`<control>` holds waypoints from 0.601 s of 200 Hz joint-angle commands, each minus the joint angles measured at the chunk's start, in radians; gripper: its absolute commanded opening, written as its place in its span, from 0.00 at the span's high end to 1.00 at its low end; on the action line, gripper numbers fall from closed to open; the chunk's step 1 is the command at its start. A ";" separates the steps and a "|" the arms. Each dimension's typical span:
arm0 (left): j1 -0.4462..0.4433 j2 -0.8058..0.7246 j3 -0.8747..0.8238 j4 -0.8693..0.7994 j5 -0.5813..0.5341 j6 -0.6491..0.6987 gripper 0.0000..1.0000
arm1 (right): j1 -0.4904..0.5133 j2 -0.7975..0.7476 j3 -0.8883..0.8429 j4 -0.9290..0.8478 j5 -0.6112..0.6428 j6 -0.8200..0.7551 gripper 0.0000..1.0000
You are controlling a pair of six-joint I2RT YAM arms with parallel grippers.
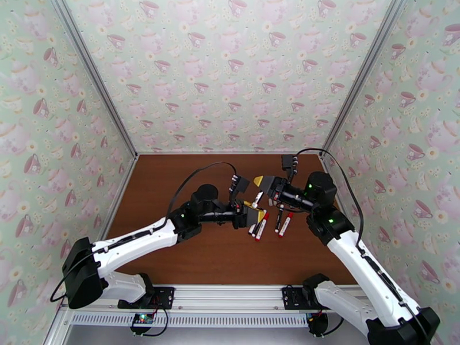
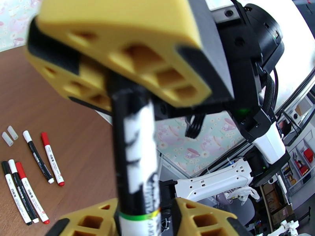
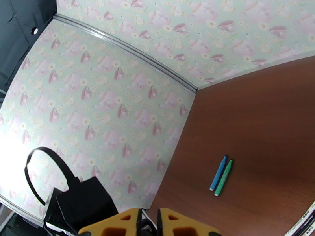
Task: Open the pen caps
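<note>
Two-arm grasp of one marker above the table (image 1: 172, 237), right of its centre. The left gripper (image 2: 139, 219) is clenched on the white barrel of the held marker (image 2: 138, 154). The right gripper (image 2: 110, 81) is clamped on the black cap (image 2: 124, 101), which sits on the barrel's far end. Loose capped markers (image 2: 53, 159) with red or black ends lie in a group on the table, with two small pale cylinders (image 2: 7, 139) just beside them. A blue pen (image 3: 218, 172) and a green pen (image 3: 223, 177) lie side by side elsewhere on the table.
</note>
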 commanded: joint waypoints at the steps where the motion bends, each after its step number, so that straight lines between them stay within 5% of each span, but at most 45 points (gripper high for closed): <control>1: 0.007 -0.019 0.017 0.012 0.041 -0.013 0.52 | 0.014 0.008 0.044 -0.063 -0.009 -0.061 1.00; 36: 0.006 -0.013 0.022 0.010 0.057 -0.014 0.55 | 0.034 0.024 0.054 -0.065 -0.005 -0.073 1.00; 120: 0.010 -0.017 0.021 -0.022 0.032 -0.001 0.89 | 0.056 0.034 0.061 -0.103 0.038 -0.111 1.00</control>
